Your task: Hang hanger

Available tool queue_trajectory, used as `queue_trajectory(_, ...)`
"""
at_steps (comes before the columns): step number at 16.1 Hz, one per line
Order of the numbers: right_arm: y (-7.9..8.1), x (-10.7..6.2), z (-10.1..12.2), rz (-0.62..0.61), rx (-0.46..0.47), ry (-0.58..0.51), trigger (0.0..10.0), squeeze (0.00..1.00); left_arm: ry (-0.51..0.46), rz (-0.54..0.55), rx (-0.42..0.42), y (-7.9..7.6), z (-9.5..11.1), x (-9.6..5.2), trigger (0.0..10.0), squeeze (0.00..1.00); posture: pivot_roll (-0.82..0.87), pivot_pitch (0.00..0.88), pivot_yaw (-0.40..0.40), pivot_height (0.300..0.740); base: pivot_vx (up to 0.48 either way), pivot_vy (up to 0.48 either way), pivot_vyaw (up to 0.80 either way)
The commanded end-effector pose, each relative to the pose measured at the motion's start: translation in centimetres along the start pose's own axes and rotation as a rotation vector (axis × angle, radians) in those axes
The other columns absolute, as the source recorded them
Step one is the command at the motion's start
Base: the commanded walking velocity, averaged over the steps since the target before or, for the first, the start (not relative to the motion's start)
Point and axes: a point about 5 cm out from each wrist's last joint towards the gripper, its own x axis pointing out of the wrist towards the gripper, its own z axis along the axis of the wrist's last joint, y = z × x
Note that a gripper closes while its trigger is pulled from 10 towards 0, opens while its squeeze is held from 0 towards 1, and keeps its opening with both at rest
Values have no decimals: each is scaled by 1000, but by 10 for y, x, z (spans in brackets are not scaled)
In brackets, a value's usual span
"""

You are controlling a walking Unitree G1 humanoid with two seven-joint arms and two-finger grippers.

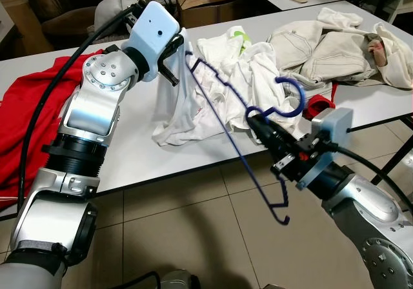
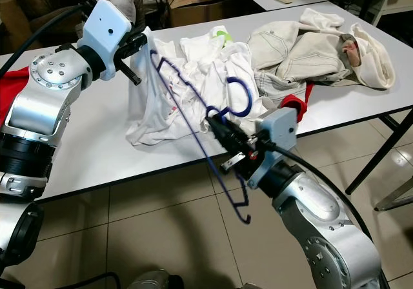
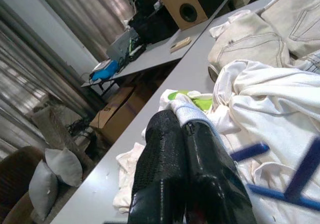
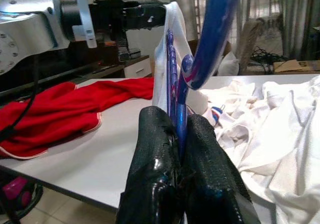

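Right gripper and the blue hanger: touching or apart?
Touching. The right wrist view shows the right gripper with both fingers pressed against the blue hanger just below its hook.

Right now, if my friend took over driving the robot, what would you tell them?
Right gripper: shut on the blue hanger, holding it near the hook, out in front of the table edge.
Left gripper: shut on the white garment, lifting it off the white table.
The hanger's upper end is next to the lifted garment; its lower end hangs free over the floor.
More white clothes, a beige jacket and a red cloth lie on the table.
Done: hanger and garment both picked up and brought together.
Left: get the garment onto the hanger, then hang it.
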Motion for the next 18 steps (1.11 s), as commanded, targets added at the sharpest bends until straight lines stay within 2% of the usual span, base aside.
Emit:
queue_trajectory(1, 5, 0, 0, 31, 4, 7, 10000, 0, 12, 13, 10, 1, -1, -2, 0, 0, -66, 0, 93, 740, 0, 0, 0)
queue_trajectory(4, 6, -1, -4, 36, 11, 38, 10000, 0, 19, 4, 0, -5, -1, -3, 0, 0, -70, 0, 88, 740, 0, 0, 0)
queue_trajectory(10, 8, 0, -4, 67, 16, 48, 10000, 0, 39, 11, 0, -7, -4, -5, 0, 0, -65, 0, 78, 740, 0, 0, 0)
queue_trajectory(13, 7, -3, -5, 58, 12, 63, 10000, 0, 73, 60, 5, -2, -11, -5, 0, 0, -70, 0, 76, 740, 0, 0, 0)
queue_trajectory(18, 8, -4, -5, 67, 15, 68, 10000, 0, 90, 64, 23, -2, -14, -5, 0, 0, -69, 0, 78, 740, 0, 0, 0)
